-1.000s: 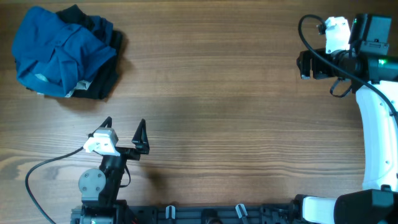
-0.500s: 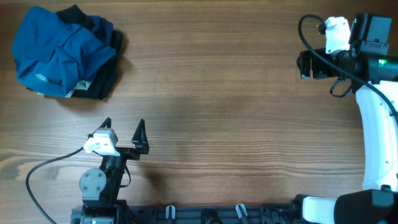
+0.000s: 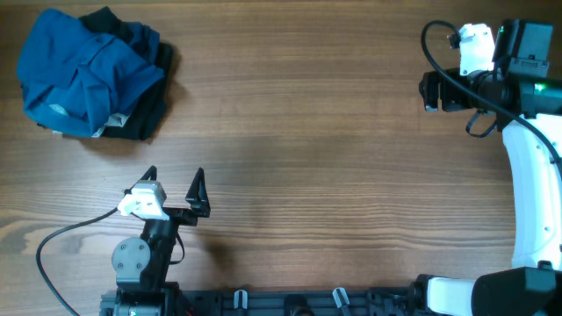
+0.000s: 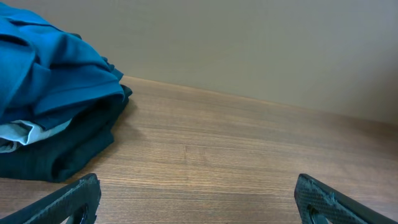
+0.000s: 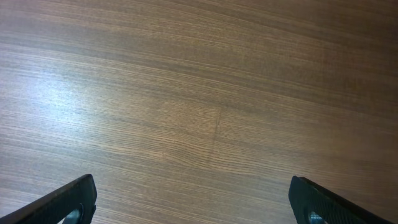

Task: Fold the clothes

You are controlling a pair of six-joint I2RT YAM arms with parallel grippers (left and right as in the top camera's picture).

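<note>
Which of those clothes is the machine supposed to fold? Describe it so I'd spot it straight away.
Look to the far left corner of the wooden table, where clothes are heaped. The one to fold is the crumpled medium-blue garment lying on top. It is much brighter than the black garment sticking out beneath it.

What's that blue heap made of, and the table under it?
The blue garment looks like soft matte cloth, perhaps cotton: it slumps in loose folds. The table looks like wood or wood-grain laminate, lightly glossy: grain lines and a soft glare.
</note>
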